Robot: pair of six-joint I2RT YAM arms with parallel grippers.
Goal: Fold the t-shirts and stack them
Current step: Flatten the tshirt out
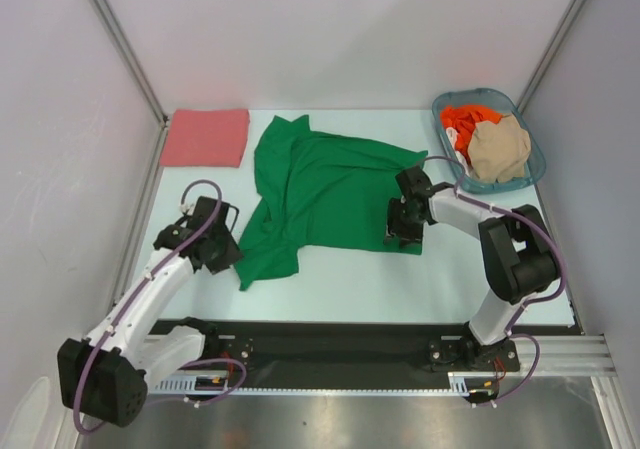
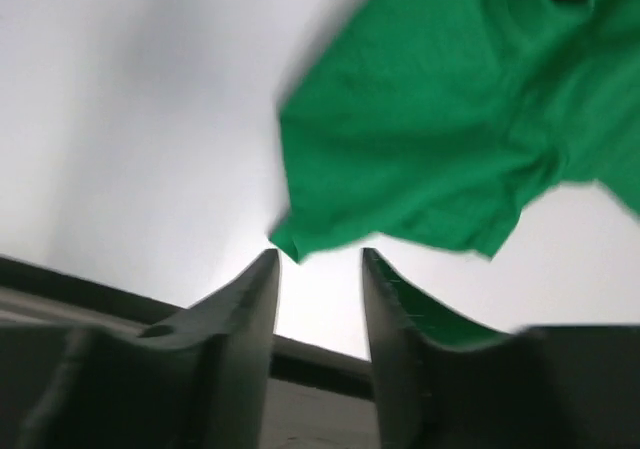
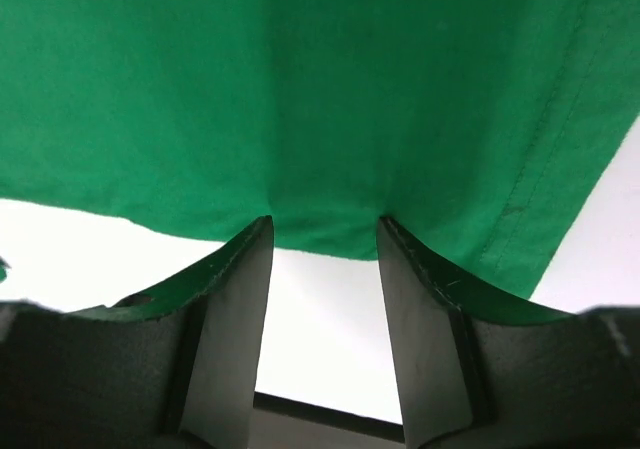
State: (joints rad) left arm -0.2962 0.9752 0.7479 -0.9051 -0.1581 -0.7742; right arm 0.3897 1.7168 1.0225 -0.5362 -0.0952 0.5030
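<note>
From above: the green shirt (image 1: 330, 189) sprawls rumpled across the middle of the table (image 1: 330, 289), one sleeve trailing toward the near-left. The pink shirt (image 1: 205, 137) is already a tidy folded square in the far-left corner, so that's one down. Over in the far-right corner, the basket (image 1: 538, 159) holds the orange-red shirt (image 1: 460, 121) and the beige shirt (image 1: 500, 147), both bunched up and unfolded. The left gripper (image 1: 228, 249) sits right by that trailing sleeve, and the right gripper (image 1: 402, 231) is planted on the green shirt's right near edge.

On the left wrist camera, the left gripper (image 2: 320, 259) has its fingers spread with nothing between them. A corner of the green shirt (image 2: 440, 119) lies just past the tips. The view is a little blurred.

On the right wrist camera, the right gripper (image 3: 325, 227) is also spread. The hem of the green shirt (image 3: 320, 89) lies right at the fingertips, dipping a touch into the gap, but it isn't pinched.

My read is that this is early going. One shirt is folded, the green one looks lined up for a two-handed grab but isn't flat or folded yet, and two more are waiting in the basket. There's no stack yet beyond that single pink square.
</note>
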